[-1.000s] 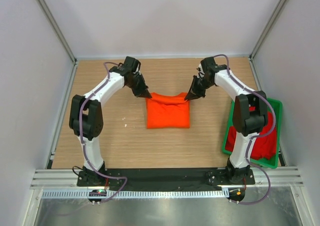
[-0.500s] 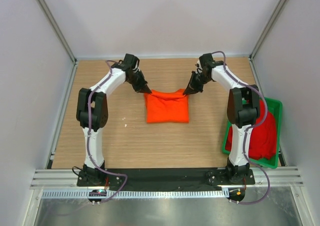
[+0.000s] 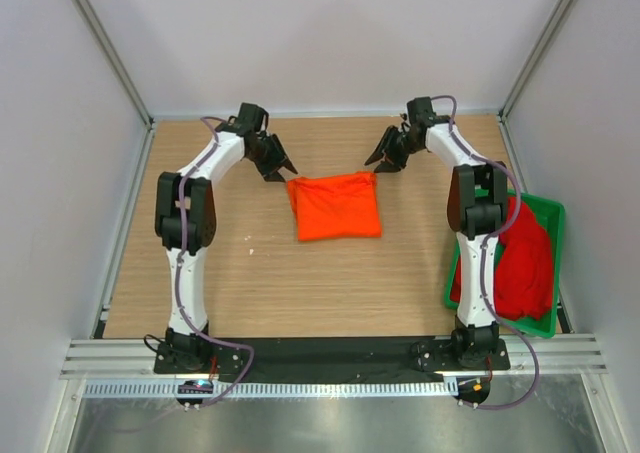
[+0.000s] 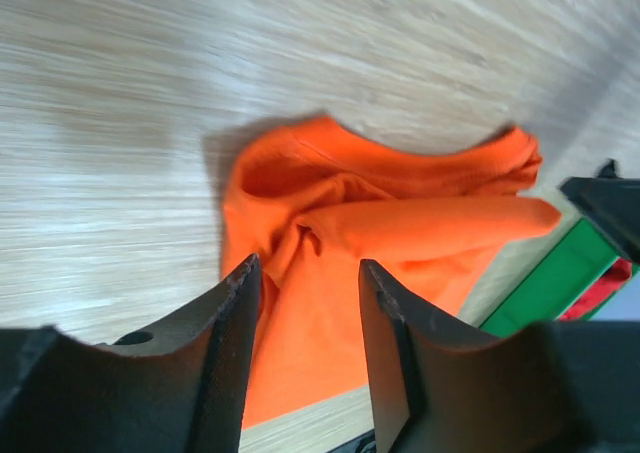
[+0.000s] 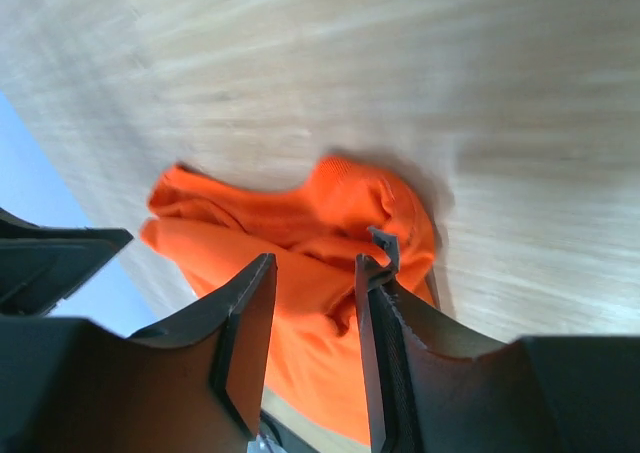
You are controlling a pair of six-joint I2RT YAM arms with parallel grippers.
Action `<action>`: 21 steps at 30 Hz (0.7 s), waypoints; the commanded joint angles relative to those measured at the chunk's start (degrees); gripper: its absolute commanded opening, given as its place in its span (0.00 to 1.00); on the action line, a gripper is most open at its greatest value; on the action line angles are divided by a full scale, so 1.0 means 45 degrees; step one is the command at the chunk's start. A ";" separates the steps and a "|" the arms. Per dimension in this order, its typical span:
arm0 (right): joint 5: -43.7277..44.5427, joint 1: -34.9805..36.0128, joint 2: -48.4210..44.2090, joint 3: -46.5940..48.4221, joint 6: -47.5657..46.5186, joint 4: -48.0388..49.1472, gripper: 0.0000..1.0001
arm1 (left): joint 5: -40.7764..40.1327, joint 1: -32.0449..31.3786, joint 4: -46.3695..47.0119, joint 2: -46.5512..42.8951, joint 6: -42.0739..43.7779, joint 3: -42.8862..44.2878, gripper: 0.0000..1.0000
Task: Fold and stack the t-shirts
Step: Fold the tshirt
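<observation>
**Orange t-shirt lies folded between two open claws**

From above, the orange t-shirt (image 3: 335,206) lies folded into a rough square on the wooden table (image 3: 220,273), a little beyond the middle. The left gripper (image 3: 277,171) hangs just beside its far left corner, and the right gripper (image 3: 382,163) hangs near its far right corner. Both have the jaws apart with nothing between them. The right arm passes over the green tray (image 3: 552,216) at the right edge of the table and hides a part of it. In the tray lies the red t-shirt (image 3: 528,268), crumpled and not folded. A small white speck (image 3: 251,238) sits on the wood to the left of the orange t-shirt, well apart from it. Pale walls (image 3: 320,43) close the table on three sides. A black base plate (image 3: 330,353) carries both arms at the near edge.

In the left wrist view, the two dark fingers (image 4: 235,343) stand apart. The orange t-shirt (image 4: 380,243) shows through the gap, lying on the table below with a thick fold across it. Nothing is pinched. At the right are a corner of the green tray (image 4: 530,291), a bit of red cloth and a dark tip of the right gripper.

In the right wrist view, the fingers (image 5: 245,333) are also apart and hold nothing. The orange t-shirt (image 5: 300,228) lies on the wood under them. The dark left gripper shows at the left edge.
</observation>
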 commanded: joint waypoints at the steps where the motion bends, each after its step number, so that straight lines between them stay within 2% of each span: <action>1: 0.0428 -0.0027 -0.0115 0.2343 -0.0446 -0.0988 0.44 | -0.0540 0.0240 0.0102 -0.0916 0.0246 0.0591 0.46; 5: 0.1464 -0.0027 -0.1012 0.2154 -0.1850 -0.2297 0.46 | -0.0074 0.0181 0.0080 -0.1796 0.0247 0.0066 0.46; 7: 0.1564 0.0012 -0.1676 0.1414 -0.2244 -0.2359 0.46 | 0.0433 0.0045 0.0372 -0.2225 0.0130 -0.0520 0.43; 10: 0.0825 0.0226 -0.2380 0.0164 -0.2519 -0.2087 0.41 | 0.1450 -0.0305 0.1034 -0.2674 -0.0260 -0.1591 0.32; 11: 0.0493 0.0440 -0.2536 -0.0168 -0.2442 -0.1873 0.34 | 0.1587 -0.0423 0.1328 -0.2773 -0.0319 -0.1886 0.28; 12: 0.0451 0.0654 -0.2905 -0.0944 -0.2286 -0.1310 0.29 | 0.2014 -0.0618 0.2007 -0.2987 -0.0610 -0.2682 0.21; 13: 0.0277 0.0657 -0.3218 -0.1494 -0.2149 -0.1305 0.29 | 0.2231 -0.0716 0.2498 -0.2989 -0.0845 -0.3077 0.18; 14: 0.0063 0.0792 -0.3492 -0.2098 -0.1955 -0.0144 0.16 | 0.2542 -0.0795 0.3044 -0.3124 -0.1079 -0.3545 0.16; 16: -0.0971 0.0910 -0.4077 -0.3870 -0.0924 0.1285 0.09 | 0.3438 -0.0912 0.4873 -0.3164 -0.1958 -0.4230 0.10; 17: -0.1207 0.0949 -0.4158 -0.4327 -0.0512 0.2550 0.07 | 0.3656 -0.1009 0.5427 -0.3126 -0.2212 -0.4794 0.08; 21: -0.1951 0.1125 -0.4023 -0.5969 0.0878 0.5098 0.06 | 0.4010 -0.1147 0.7457 -0.2853 -0.2683 -0.5346 0.06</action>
